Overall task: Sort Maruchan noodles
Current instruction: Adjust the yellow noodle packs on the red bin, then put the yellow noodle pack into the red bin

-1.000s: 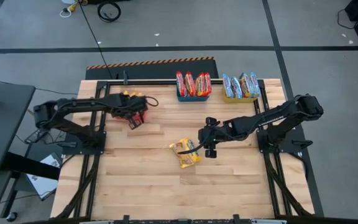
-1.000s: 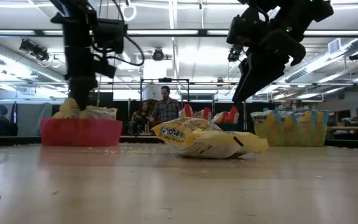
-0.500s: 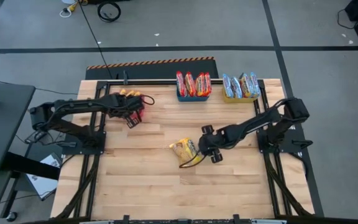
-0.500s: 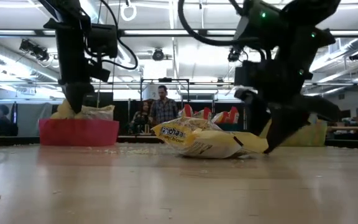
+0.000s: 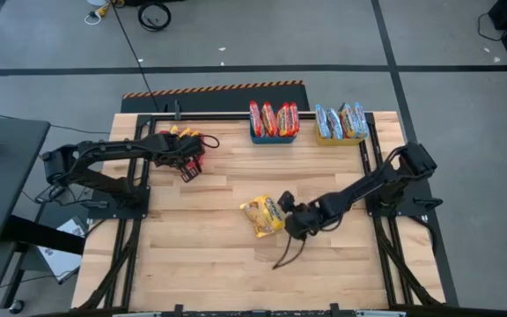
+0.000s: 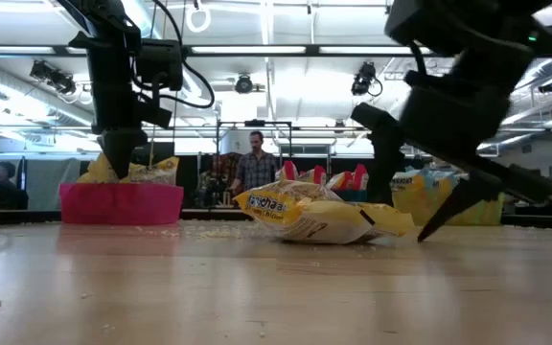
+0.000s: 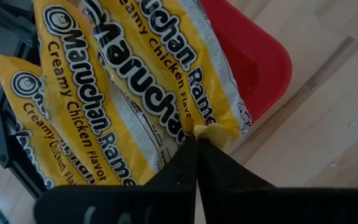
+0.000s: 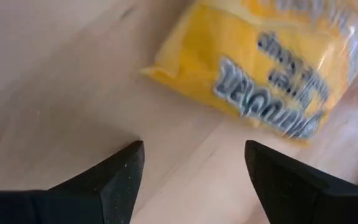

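High view: yellow packet (image 5: 262, 216) flat mid-table, right gripper (image 5: 296, 220) just beside it, spread wide.
Low view: packet puffy, crinkly; probably light and slippery, best pinched at an edge seam.
Left wrist view: left gripper (image 7: 196, 148) pressed together at a yellow packet's corner above red bin (image 7: 253, 56).

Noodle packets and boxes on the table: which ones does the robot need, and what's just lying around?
Needed:
- yellow packet on the table
- yellow packets in the red bin
- right gripper, open beside the yellow packet

Lying about:
- red packets
- blue packets
- cable coil on the floor
- people behind the table
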